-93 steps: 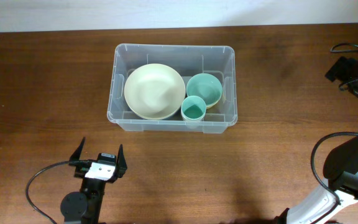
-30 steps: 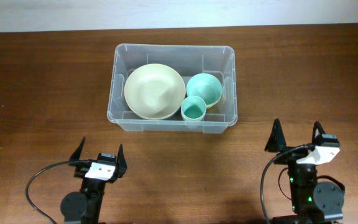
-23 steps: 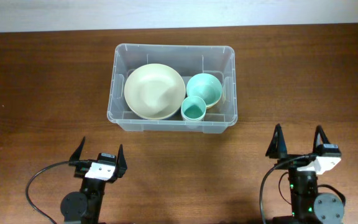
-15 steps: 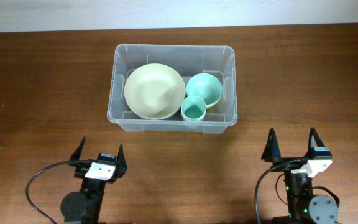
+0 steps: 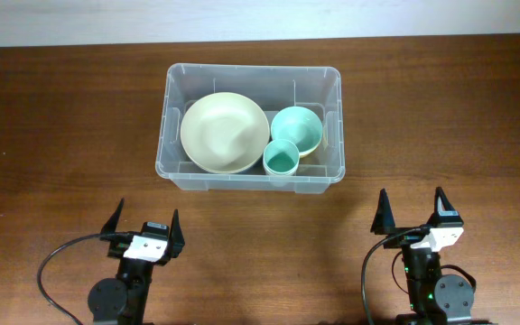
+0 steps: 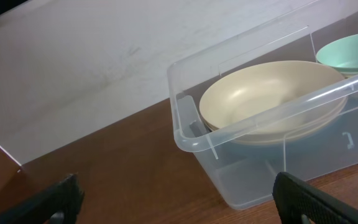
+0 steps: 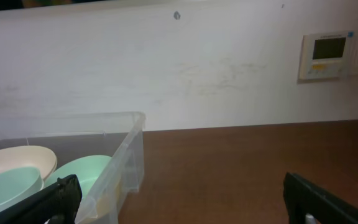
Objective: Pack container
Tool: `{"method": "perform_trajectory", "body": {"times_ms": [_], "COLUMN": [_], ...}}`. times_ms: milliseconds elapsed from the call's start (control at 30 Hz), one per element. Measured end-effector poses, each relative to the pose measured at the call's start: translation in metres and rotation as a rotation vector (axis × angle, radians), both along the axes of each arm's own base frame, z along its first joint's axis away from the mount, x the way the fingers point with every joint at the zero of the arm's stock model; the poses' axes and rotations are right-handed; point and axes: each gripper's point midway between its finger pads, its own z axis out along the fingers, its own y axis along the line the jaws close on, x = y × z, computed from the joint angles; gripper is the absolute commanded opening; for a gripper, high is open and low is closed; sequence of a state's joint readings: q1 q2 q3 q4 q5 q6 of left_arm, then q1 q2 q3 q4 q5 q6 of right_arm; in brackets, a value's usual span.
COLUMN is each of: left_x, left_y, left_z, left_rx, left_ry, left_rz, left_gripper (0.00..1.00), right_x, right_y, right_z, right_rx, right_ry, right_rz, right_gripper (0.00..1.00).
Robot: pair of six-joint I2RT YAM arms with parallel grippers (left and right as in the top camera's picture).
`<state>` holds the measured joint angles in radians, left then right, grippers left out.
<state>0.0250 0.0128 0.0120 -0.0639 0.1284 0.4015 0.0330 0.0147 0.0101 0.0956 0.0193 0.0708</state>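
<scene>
The container [image 5: 253, 66], a clear rectangular tub, stands at the table's back middle. Inside it lie a cream bowl [image 5: 224, 133] on the left, a teal bowl [image 5: 296, 129] on the right and a teal cup [image 5: 281, 159] in front of that. My left gripper [image 5: 145, 221] is open near the front left, well short of the tub, with nothing between its fingers. My right gripper [image 5: 412, 212] is open at the front right, also empty. The left wrist view shows the container's near corner [image 6: 185, 134] and the cream bowl [image 6: 266, 99]. The right wrist view shows the container's right wall [image 7: 126, 162] and the teal bowl [image 7: 86, 171].
The wooden table [image 5: 61, 135] stretches bare to both sides of the tub. A white wall runs behind its far edge, with a small control panel [image 7: 325, 55] mounted on it. Black cables loop beside each arm's base [image 5: 48, 271].
The right arm came in from the far right edge to the front right, then slid a little leftward. The left arm and the tub's contents have not moved.
</scene>
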Motion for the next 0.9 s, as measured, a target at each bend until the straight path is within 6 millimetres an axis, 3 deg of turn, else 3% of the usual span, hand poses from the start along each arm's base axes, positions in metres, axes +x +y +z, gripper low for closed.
{"method": "perform_trajectory", "body": {"times_ms": [133, 300, 900], "left_x": [0.0, 0.0, 0.0], "left_y": [0.0, 0.0, 0.0], "left_z": [0.0, 0.0, 0.0], "left_rx": [0.0, 0.0, 0.0], "left_ry": [0.0, 0.0, 0.0], "left_rz": [0.0, 0.0, 0.0], "left_gripper": [1.0, 1.0, 1.0], "right_x": [0.001, 0.0, 0.0], "right_y": [0.0, 0.001, 0.001], "right_z": [-0.007, -0.041, -0.041], "right_rx": [-0.001, -0.006, -0.006], "right_ry": [0.03, 0.167, 0.166], "right_rz": [0.003, 0.003, 0.006], "right_gripper": [0.99, 0.99, 0.99]}}
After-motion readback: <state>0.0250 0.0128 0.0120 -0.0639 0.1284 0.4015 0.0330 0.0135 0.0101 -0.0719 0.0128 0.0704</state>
